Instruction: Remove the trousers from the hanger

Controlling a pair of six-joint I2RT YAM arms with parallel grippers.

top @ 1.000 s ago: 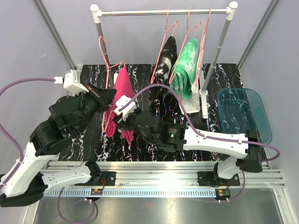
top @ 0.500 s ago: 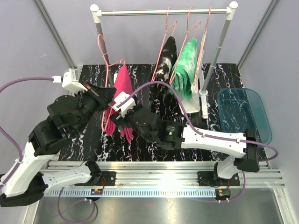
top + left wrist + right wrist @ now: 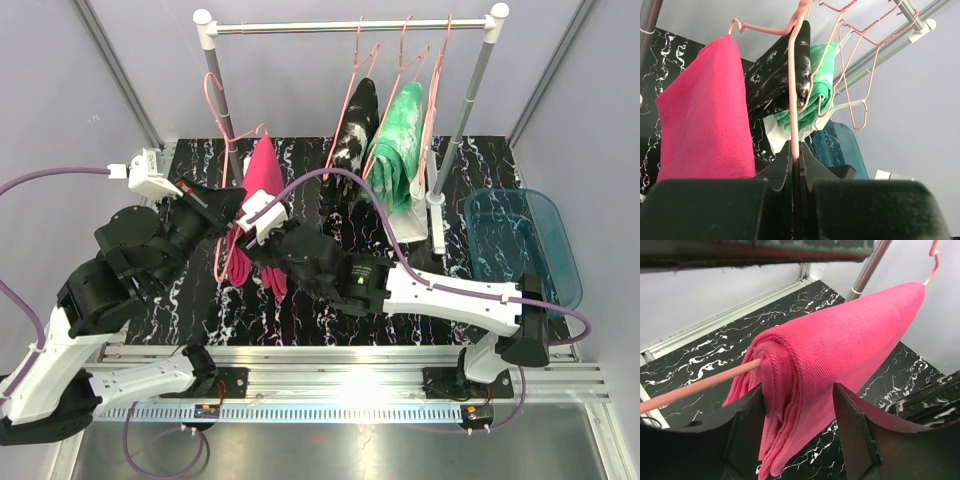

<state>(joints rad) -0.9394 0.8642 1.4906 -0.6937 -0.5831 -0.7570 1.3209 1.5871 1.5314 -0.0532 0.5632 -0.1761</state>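
Note:
The magenta trousers (image 3: 262, 180) hang folded over a pink hanger (image 3: 226, 130) that is off the rail. My left gripper (image 3: 228, 205) is shut on that hanger's wire (image 3: 795, 125). My right gripper (image 3: 262, 250) is open, with its fingers (image 3: 747, 425) on either side of the magenta trousers (image 3: 840, 350) near the hanger bar (image 3: 695, 387). The black marbled trousers (image 3: 355, 125) and the green tie-dye trousers (image 3: 398, 140) hang on pink hangers from the rail (image 3: 350, 25); both show in the left wrist view behind the magenta pair (image 3: 705, 110).
The rail's posts (image 3: 462, 110) stand on white bases on the black marbled table (image 3: 480, 160). A teal plastic bin (image 3: 522, 245) sits at the right. An empty pink hanger (image 3: 860, 65) hangs on the rail.
My right gripper has barely moved at the magenta trousers. My left gripper has shifted slightly with the hanger still held.

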